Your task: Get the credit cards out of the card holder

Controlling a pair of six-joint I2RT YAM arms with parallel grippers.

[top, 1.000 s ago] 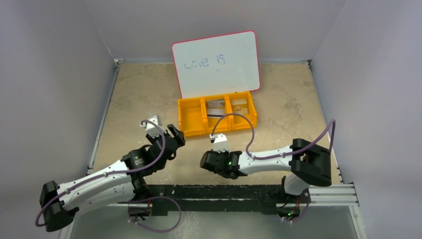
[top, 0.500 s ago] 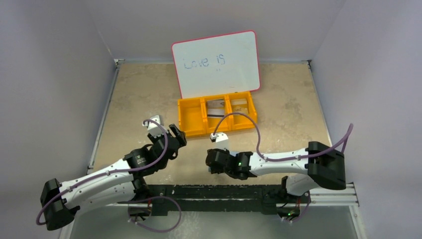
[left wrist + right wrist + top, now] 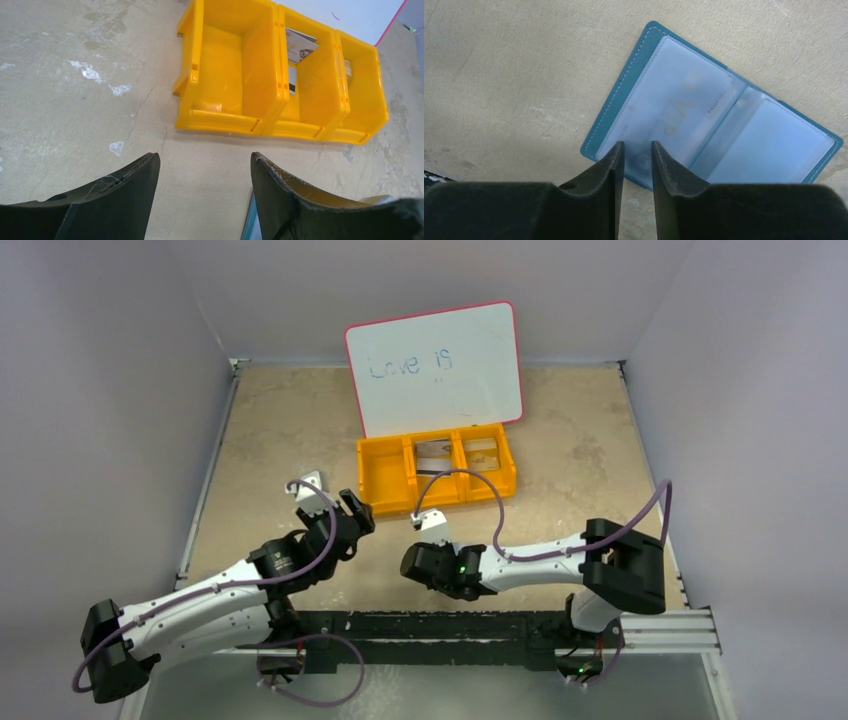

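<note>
Card holder [image 3: 769,145] lying open and flat on table [image 3: 499,75], toward near edge, between two arms; hidden beneath right wrist in overhead view. Teal rim with pale stitching, two clear bluish pockets either side of centre fold, whole thing set at a slant in right wrist view. Credit card [image 3: 674,112] inside left-hand pocket, faint "VIP" lettering readable through plastic; contents of other pocket not discernible. Right gripper [image 3: 638,150] directly above near edge of lettered pocket, fingers [image 3: 609,175] parted by a narrow gap, nothing between them, pocket surface visible through gap; contact with holder impossible to judge. Left gripper [image 3: 202,167] to left of holder and somewhat farther from arm bases, low over bare table, aimed at bin [image 3: 225,121]; its fingers [image 3: 125,192] spread wide, empty. Bin yellow, three compartments in a row, beyond both grippers toward back of table: cards [image 3: 300,44] leaning in middle compartment, another in right compartment, left compartment with only a small pale patch on its floor, nature unclear. Whiteboard [image 3: 435,365], pink-rimmed, propped just behind bin, "Love is" handwritten in blue across upper part. Grey walls [image 3: 100,390] on three sides of table
</note>
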